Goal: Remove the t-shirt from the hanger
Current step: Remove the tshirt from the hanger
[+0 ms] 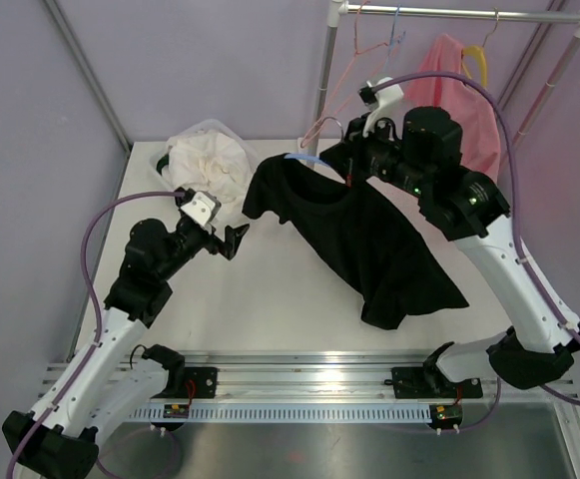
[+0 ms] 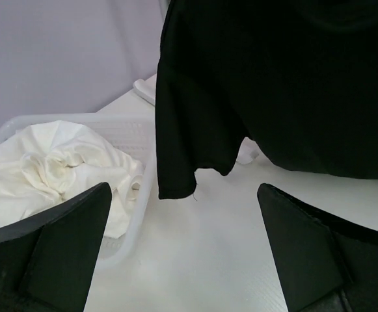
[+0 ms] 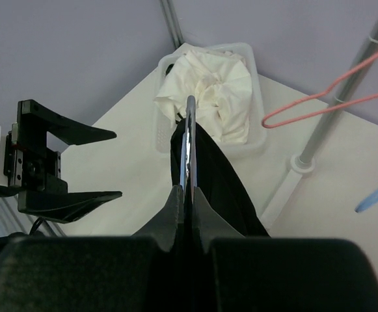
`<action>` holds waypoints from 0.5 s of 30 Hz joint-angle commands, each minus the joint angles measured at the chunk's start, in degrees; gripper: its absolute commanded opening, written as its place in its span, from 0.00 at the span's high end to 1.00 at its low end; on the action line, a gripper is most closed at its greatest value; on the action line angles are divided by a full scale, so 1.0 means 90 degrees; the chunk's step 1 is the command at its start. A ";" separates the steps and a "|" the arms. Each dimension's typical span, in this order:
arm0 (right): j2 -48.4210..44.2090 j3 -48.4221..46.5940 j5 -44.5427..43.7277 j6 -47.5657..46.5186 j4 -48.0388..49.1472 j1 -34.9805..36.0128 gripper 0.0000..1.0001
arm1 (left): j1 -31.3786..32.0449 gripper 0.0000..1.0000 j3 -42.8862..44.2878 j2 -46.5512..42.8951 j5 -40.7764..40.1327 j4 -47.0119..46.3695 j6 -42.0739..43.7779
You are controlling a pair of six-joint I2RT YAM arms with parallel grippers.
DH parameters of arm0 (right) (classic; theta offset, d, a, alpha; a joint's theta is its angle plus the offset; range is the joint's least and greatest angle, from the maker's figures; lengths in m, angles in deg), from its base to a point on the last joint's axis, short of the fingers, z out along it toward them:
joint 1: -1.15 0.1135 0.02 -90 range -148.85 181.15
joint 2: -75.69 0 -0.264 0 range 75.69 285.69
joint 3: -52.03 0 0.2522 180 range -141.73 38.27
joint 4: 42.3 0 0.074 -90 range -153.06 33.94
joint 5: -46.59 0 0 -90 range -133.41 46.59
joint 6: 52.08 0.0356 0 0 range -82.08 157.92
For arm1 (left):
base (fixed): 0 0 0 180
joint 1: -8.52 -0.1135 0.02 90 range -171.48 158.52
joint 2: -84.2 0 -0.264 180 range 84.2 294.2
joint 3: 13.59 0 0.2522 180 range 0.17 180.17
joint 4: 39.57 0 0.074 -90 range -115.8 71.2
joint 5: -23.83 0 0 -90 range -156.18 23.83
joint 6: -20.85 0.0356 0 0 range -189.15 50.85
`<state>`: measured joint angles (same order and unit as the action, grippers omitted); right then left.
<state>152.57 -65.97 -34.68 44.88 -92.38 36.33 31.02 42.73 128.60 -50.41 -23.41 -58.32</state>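
Top external: R gripper [image 1: 352, 172] clamped on hanger [image 1: 304, 158] inside black t-shirt [image 1: 369, 239]; L gripper [image 1: 232, 239] jaws wide apart, near t-shirt.

There was one black t-shirt [image 1: 369, 239], one pink top [image 1: 447, 62], one rail [image 1: 449, 13], and one white basket [image 2: 120, 127] with one pile of white cloth [image 1: 210, 160]. There were two hands, the left hand [image 1: 234, 239] and the right hand [image 3: 189, 195]. Three hangers showed clearly: one pink hanger [image 1: 319, 127], one yellow hanger [image 1: 482, 62], one blue hanger [image 1: 304, 157].
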 commanded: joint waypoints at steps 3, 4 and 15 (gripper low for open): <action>0.0635 -0.0799 -0.1087 -0.0334 0.0597 0.0729 1.00 | 0.0010 0.01 -0.0276 -0.0712 0.0431 -0.0676 0.0113; 0.0705 -0.0839 -0.1029 -0.0334 0.0665 0.0817 1.00 | 0.0010 0.01 -0.0479 -0.0870 0.0667 -0.0744 0.0202; 0.1603 -0.1044 -0.0941 -0.0625 0.1650 0.1656 1.00 | 0.0010 0.01 -0.1243 -0.1946 0.1880 -0.1389 0.0408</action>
<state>166.56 -72.79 -42.46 41.73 -87.33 47.76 31.04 31.87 111.18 -36.68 -30.91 -55.39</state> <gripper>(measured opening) 0.033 0.987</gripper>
